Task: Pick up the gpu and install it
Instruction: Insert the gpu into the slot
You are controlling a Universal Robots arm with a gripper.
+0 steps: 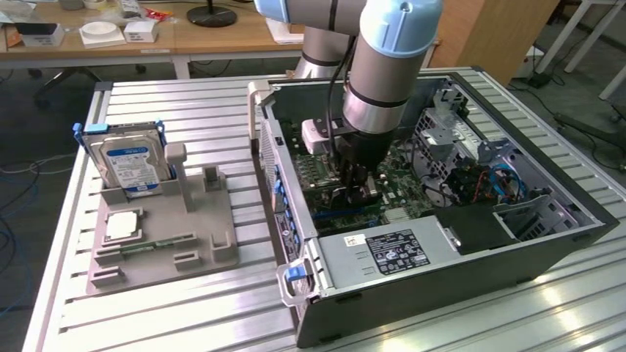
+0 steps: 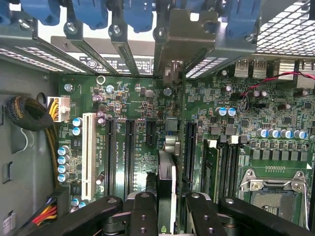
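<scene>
End effector clamped on gpu, which is held edge-on just above motherboard inside case. Card to be kept upright, parallel with nearest black slot. Pressure best applied straight down, evenly.

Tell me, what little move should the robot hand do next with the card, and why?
Probably ease the card straight down a little: the gripper grips it edge-on above the green board, and it doesn't look seated yet.
</scene>
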